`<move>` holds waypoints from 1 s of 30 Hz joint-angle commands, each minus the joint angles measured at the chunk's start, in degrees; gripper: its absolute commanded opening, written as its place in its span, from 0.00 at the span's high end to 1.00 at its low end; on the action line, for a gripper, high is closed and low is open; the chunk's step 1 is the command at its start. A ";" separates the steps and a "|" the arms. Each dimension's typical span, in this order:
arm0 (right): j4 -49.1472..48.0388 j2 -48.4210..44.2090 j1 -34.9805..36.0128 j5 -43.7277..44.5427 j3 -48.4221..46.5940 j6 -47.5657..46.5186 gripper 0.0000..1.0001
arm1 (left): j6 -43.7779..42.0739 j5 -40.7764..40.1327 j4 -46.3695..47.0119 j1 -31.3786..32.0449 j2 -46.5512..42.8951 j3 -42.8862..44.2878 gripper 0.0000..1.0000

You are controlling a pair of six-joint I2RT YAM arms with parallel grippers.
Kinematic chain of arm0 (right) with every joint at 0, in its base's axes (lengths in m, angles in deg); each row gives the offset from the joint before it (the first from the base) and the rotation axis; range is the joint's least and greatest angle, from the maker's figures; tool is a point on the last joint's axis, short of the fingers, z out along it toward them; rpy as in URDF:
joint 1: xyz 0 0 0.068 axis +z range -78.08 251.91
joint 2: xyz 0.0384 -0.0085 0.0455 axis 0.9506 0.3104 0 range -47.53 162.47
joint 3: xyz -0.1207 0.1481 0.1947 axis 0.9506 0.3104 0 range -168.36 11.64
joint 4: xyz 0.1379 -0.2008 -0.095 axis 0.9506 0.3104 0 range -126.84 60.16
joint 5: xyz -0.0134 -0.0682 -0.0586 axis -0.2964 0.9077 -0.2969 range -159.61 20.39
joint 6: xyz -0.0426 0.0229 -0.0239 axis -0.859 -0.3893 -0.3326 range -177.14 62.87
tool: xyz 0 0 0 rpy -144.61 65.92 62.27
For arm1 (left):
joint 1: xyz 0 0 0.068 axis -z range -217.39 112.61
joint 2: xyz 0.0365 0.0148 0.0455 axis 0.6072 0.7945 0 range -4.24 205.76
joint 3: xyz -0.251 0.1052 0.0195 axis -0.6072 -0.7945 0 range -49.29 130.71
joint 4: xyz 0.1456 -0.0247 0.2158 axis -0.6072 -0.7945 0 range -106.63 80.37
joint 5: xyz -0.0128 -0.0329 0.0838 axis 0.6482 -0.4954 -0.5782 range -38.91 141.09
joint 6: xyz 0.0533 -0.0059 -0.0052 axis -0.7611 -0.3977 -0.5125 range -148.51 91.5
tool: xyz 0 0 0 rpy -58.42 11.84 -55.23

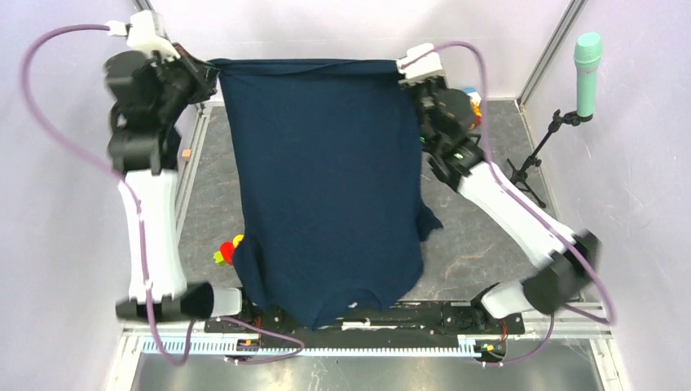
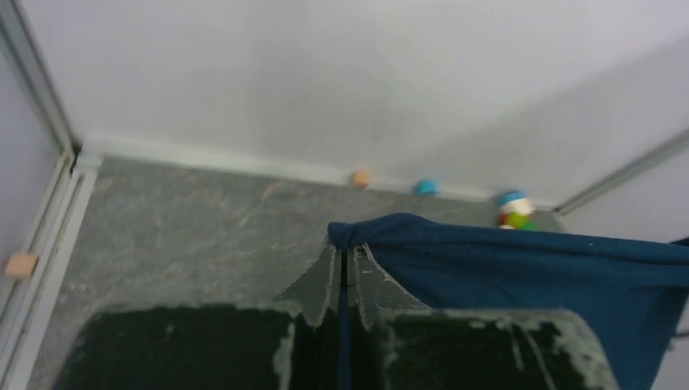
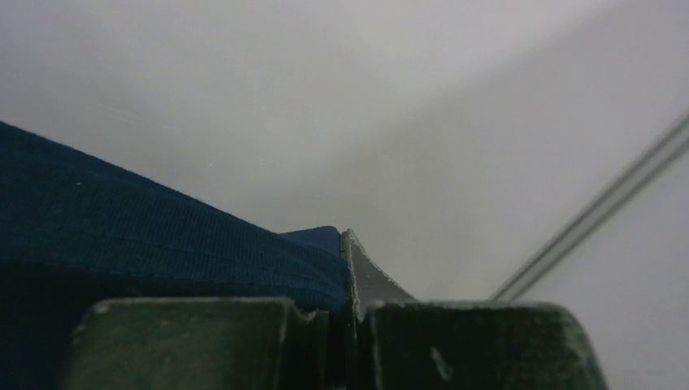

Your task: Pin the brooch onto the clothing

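Here's the left gripper [image 1: 212, 78] clamped on one corner of the clothing [image 1: 326, 179] at eleven o'clock, the right gripper [image 1: 402, 72] pinched shut on the other corner at one o'clock, navy fabric stretched between them, draping toward six o'clock

L gripper [image 2: 348, 260] clamped on the shirt [image 2: 520, 268] corner!
Jaws pressed together w/ the navy hem pinched btwn them, fabric stretched off to the right over the grey table [image 2: 187, 236]. Far side, along the white wall: small tan ball [image 2: 360, 178], blurry blue obj [image 2: 424, 187] just right of it, then a multi-colour toy [image 2: 513, 211] peeking over the shirt's top edge. Wooden block [image 2: 20, 265] on the left rail.
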 commanded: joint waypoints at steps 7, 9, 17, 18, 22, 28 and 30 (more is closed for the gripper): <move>3.81 56.31 -8.11 -14.59 -48.79 12.33 0.03 | -2.89 -3.37 3.18 -6.69 43.73 9.72 0.14; 7.02 60.54 -8.18 -15.96 -51.50 13.38 0.02 | -2.54 -1.12 2.22 -6.71 47.30 10.39 0.09; -1.92 39.78 -8.99 -17.47 -12.32 17.56 0.02 | -3.41 2.74 4.25 -5.42 40.54 -2.78 0.05; 0.40 38.22 -9.00 -17.66 -11.05 17.97 0.02 | -3.40 3.39 4.25 -5.07 39.04 -5.45 0.05; 13.31 33.26 -8.99 -18.78 -8.98 21.01 0.02 | -2.03 4.49 6.51 -3.23 30.65 -17.93 0.04; 22.71 20.18 -8.96 -18.79 6.88 27.00 0.02 | 0.02 8.91 9.63 2.31 19.92 -34.21 0.02; 24.65 15.59 -9.37 -18.85 12.63 28.57 0.03 | -0.08 10.70 9.30 5.43 15.93 -38.69 0.02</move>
